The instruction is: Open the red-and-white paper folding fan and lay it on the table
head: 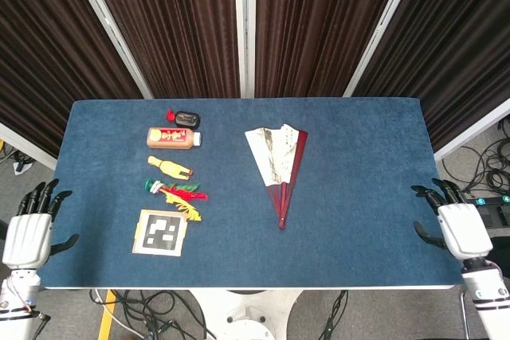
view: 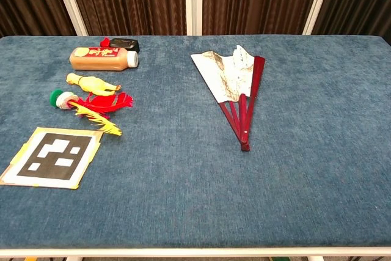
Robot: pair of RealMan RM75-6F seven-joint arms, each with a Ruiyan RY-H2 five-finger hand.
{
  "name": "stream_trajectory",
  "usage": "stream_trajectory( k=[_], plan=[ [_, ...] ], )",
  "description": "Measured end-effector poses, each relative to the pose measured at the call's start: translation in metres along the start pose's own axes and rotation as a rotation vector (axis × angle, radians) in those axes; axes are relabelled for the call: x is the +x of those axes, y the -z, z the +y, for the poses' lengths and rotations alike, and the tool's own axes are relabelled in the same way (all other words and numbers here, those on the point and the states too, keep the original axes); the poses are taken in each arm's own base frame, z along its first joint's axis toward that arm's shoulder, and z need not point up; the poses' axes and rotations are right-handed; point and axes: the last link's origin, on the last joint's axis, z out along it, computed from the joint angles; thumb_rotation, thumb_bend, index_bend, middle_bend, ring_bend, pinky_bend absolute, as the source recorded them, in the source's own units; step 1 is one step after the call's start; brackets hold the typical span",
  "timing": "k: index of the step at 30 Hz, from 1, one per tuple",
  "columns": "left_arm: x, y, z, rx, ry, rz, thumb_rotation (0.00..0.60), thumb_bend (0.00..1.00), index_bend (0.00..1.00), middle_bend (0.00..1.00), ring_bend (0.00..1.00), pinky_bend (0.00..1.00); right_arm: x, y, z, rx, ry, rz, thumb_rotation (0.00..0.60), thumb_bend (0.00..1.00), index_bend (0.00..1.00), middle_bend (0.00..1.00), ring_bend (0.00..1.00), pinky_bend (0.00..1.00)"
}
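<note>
1. The table (head: 358, 157), covered in blue cloth, carries everything; the left arm waits off its near left corner while the right moves in over the right edge, the working surface still left free for the task.
2. The red-and-white paper folding fan (head: 277, 166) lies flat a little right of the table's middle, only partly spread: a narrow wedge of white paper between red ribs, wide end toward the far edge, pivot toward the near edge. Judged from that narrow wedge, the opening is hardly begun, and the pivot pointing at the robot looks like the handiest place to grasp.
3. The right hand (head: 450, 227) is moving in over the table's right edge, fingers spread, holding nothing, well apart from the fan. It seems the likelier one to handle the fan, being on that side.
4. The left hand (head: 29, 227) hangs off the near left corner, fingers apart and empty too.
5. A black-and-white marker card (head: 163, 232) sits near the near left corner, probably a camera reference rather than a task item.
6. An orange-brown bottle (head: 172, 137) lies on its side toward the far left.
7. A shuttlecock with red and yellow feathers (head: 177, 194) lies between the card and the bottle.
8. A small yellow rubber-chicken toy (head: 169, 166) lies beside it.
9. A small black item with a red bit (head: 185, 119) lies nearest the far edge; I cannot tell what it is.
</note>
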Motion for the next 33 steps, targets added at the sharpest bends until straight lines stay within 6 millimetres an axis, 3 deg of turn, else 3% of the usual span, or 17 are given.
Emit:
stream_trajectory(
  k=[2,6,9,14,17,26,33],
  plan=[
    [0.000,0.001,0.000,0.001,0.003,0.001,0.600,0.00,0.28,0.19,0.08,0.15,-0.003,-0.019,-0.008,0.043,0.010,-0.022,0.600,0.23,0.22,0.31,0.10,0.11],
    [0.000,0.002,0.000,-0.001,0.005,0.002,0.600,0.00,0.28,0.19,0.08,0.15,-0.015,-0.059,-0.028,0.115,0.031,-0.085,0.600,0.11,0.26,0.25,0.00,0.02],
    [0.001,0.003,0.000,0.000,0.009,0.002,0.600,0.00,0.28,0.19,0.08,0.15,-0.031,-0.095,-0.048,0.167,0.053,-0.140,0.600,0.06,0.30,0.21,0.00,0.00],
    [0.003,0.004,-0.001,0.006,0.012,0.004,0.600,0.00,0.28,0.19,0.08,0.15,-0.063,-0.152,-0.089,0.234,0.083,-0.165,0.600,0.06,0.34,0.20,0.00,0.00],
    [0.004,0.005,-0.001,0.011,0.015,0.005,0.600,0.00,0.28,0.19,0.08,0.15,-0.085,-0.173,-0.106,0.243,0.101,-0.178,0.600,0.10,0.35,0.20,0.00,0.00],
    [0.006,0.007,-0.003,0.020,0.026,0.005,0.600,0.00,0.28,0.19,0.08,0.15,-0.130,-0.211,-0.145,0.261,0.159,-0.171,0.600,0.14,0.39,0.22,0.00,0.00],
    [0.006,0.007,-0.002,0.017,0.043,0.001,0.600,0.00,0.28,0.19,0.08,0.15,-0.144,-0.225,-0.159,0.268,0.179,-0.144,0.600,0.16,0.39,0.22,0.00,0.00]
  ],
)
